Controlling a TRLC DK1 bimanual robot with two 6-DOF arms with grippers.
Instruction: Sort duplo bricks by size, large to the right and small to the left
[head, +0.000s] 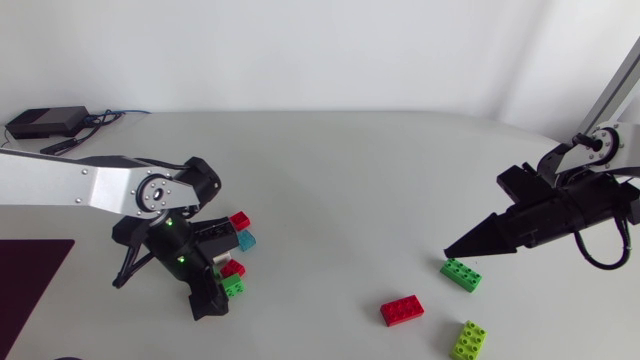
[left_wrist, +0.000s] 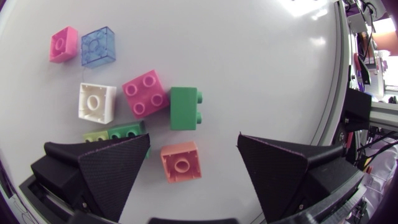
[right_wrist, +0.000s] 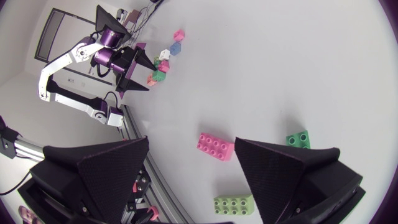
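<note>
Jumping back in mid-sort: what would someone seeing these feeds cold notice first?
The left claw, open, hangs over a tight cluster of small bricks on the left side of the table. Across from it, the right claw, also open, points toward three large ones lying apart: a green brick nearest it, then a red brick and a lime brick.

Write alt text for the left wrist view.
The open left gripper hangs over a cluster of bricks on the table, an upturned brick between its fingers. Ahead lie a green brick, a four-stud brick, a white brick and a clear blue brick.
</note>
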